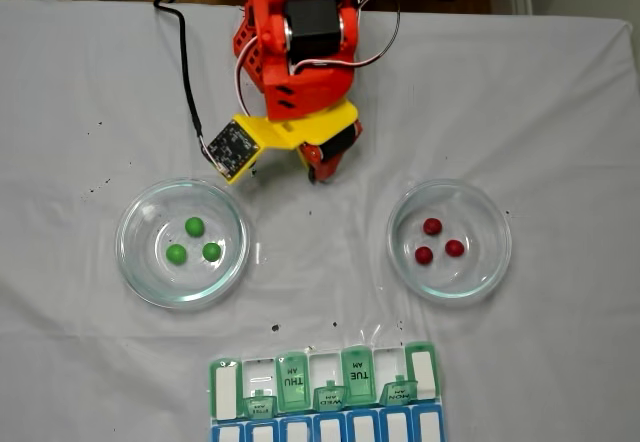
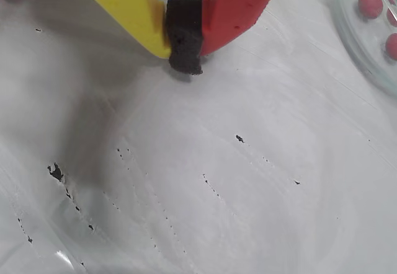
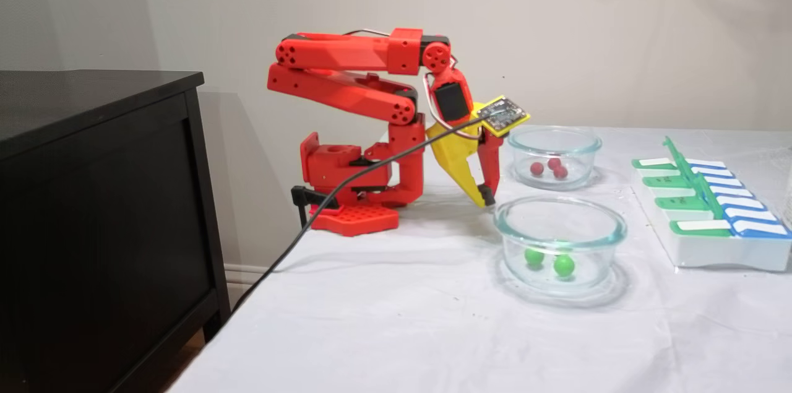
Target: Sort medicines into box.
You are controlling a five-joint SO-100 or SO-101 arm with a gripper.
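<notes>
In the fixed view from above, the box lies nearest, at the middle of the table's bottom edge, several green lids raised so the compartments stand ready to receive. Further in sit two clear glass dishes, well apart: the left dish holds the three green medicines, the right dish the three red medicines, apparently kept by colour so each can be drawn from separately. Farthest, near the table's top edge, the hand hangs between the dishes and behind them, pointing down at bare cloth. In the wrist view its yellow and red fingers are together on their own black foam pad, holding nothing. No ball has reached the box, so sorting looks not yet begun.
</notes>
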